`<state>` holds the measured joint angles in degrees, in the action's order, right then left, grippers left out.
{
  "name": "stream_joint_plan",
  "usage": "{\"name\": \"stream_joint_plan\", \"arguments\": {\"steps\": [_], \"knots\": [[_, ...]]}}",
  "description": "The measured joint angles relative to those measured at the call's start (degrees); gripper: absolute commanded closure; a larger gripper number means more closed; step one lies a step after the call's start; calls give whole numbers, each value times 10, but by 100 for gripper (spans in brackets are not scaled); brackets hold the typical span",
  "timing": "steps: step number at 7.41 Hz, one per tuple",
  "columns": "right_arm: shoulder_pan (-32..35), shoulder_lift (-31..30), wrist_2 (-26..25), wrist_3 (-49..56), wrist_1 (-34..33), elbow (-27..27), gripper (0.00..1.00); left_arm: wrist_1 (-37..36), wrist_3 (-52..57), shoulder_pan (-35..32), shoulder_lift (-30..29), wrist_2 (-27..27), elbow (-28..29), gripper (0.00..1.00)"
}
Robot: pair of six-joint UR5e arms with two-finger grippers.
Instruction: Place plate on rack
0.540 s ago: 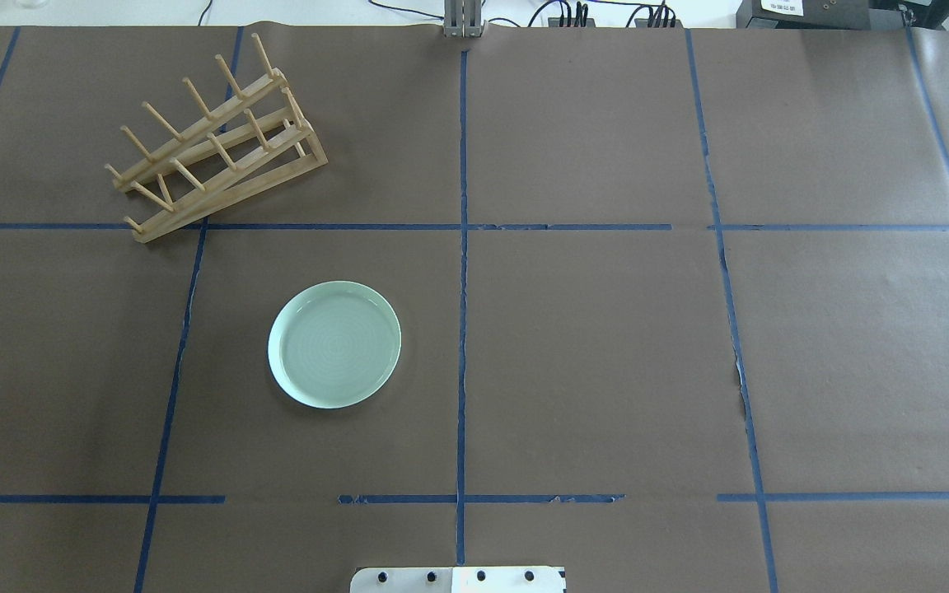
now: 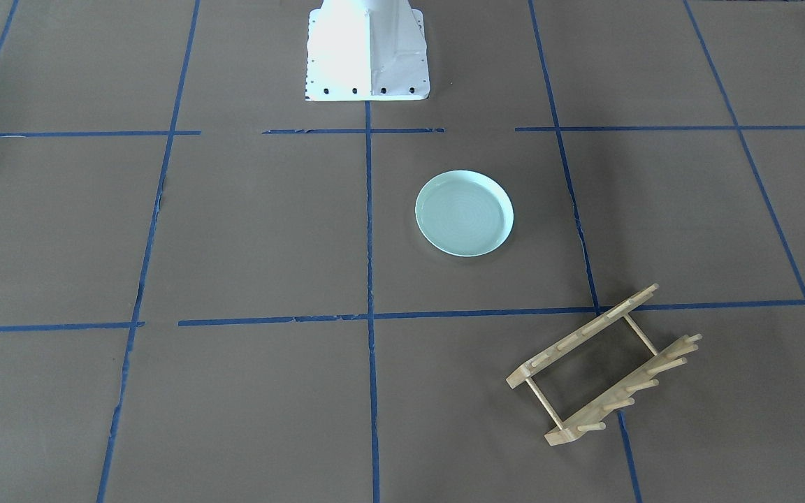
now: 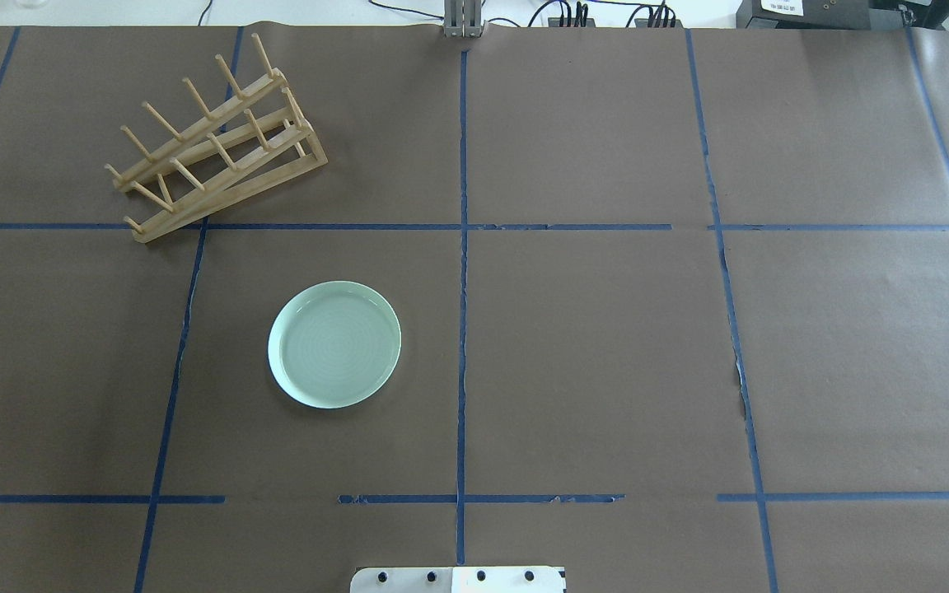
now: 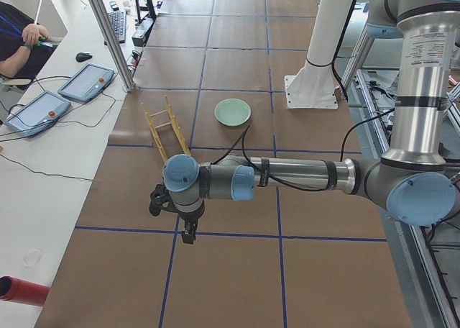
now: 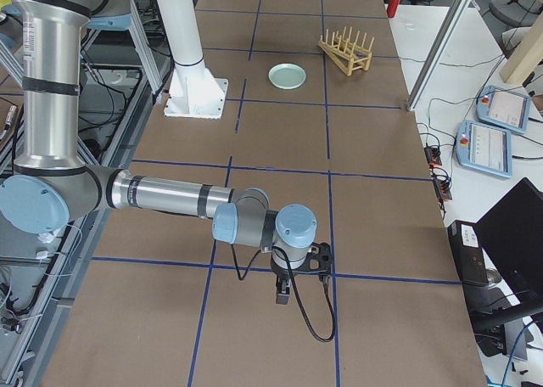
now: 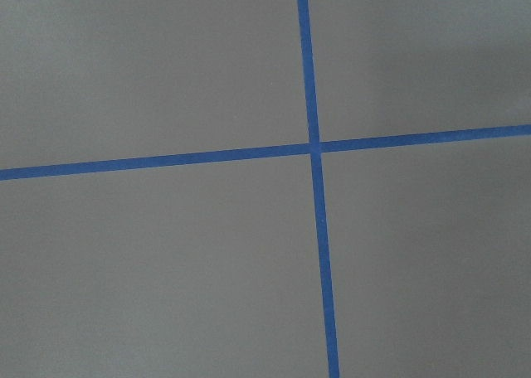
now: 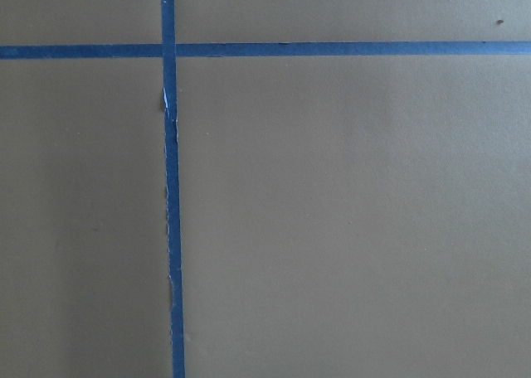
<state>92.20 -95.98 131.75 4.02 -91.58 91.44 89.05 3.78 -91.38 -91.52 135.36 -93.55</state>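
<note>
The pale mint-green plate [image 3: 334,344] lies flat on the brown paper, left of the table's middle; it also shows in the front-facing view [image 2: 464,213] and both side views [image 4: 233,112] [image 5: 287,76]. The wooden rack [image 3: 215,148] stands at the far left, set at an angle, with its pegs empty [image 2: 602,367] [image 4: 167,131] [image 5: 345,52]. My left gripper [image 4: 188,234] shows only in the exterior left view, far from plate and rack. My right gripper [image 5: 282,295] shows only in the exterior right view. I cannot tell whether either is open or shut.
The brown paper bears a grid of blue tape lines [image 3: 462,226]. The robot's white base [image 2: 366,52] stands at the table's near edge. Tablets [image 4: 88,81] and cables lie on the side bench. Both wrist views show only paper and tape crossings [image 6: 314,146] [image 7: 168,50].
</note>
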Motion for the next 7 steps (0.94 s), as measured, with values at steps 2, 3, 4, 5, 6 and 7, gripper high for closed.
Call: {"name": "stream_joint_plan", "arguments": {"steps": [2, 3, 4, 5, 6, 7], "knots": [[0, 0, 0, -1, 0, 0, 0, -1, -83, 11, -11, -3, -82, 0], [0, 0, 0, -1, 0, 0, 0, -2, -144, 36, -17, -4, -135, 0], [0, 0, 0, -1, 0, 0, 0, -2, -213, 68, -30, -5, -174, 0], [0, 0, 0, -1, 0, 0, 0, -3, -283, 104, -54, -5, -195, 0], [0, 0, 0, -1, 0, 0, 0, -3, -349, 139, -85, -6, -205, 0], [0, 0, 0, -1, 0, 0, 0, -4, -416, 178, -119, -12, -211, 0]]}}
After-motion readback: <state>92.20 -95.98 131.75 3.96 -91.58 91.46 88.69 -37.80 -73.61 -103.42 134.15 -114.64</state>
